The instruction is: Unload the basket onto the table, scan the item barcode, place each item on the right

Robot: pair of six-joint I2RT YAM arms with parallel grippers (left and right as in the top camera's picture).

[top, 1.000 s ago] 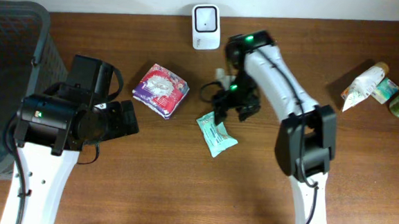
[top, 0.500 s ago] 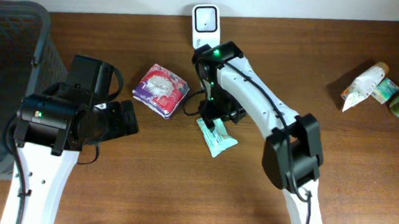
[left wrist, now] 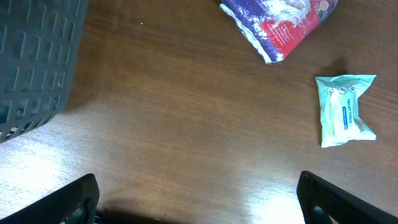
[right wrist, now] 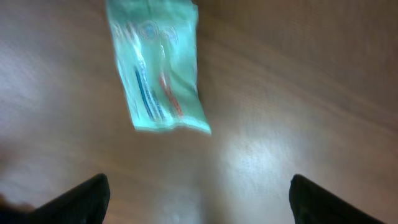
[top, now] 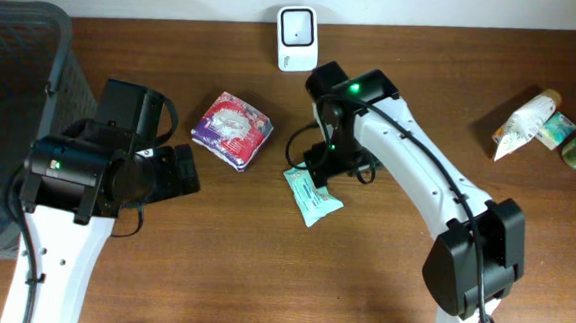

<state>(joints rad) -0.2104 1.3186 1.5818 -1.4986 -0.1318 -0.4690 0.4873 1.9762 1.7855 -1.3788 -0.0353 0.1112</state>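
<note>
The right gripper [top: 333, 164] could be pushing the green packet [top: 313, 195] away instead of grabbing it, because the packet is lying flat on the table [top: 211, 267] (not much to pinch). It is sitting near the scanner [top: 298, 26], just under that gripper. The right arm is reaching over, pointing down, jaws wide and empty. The left gripper [left wrist: 199, 202] is hanging wide and empty too.
</note>
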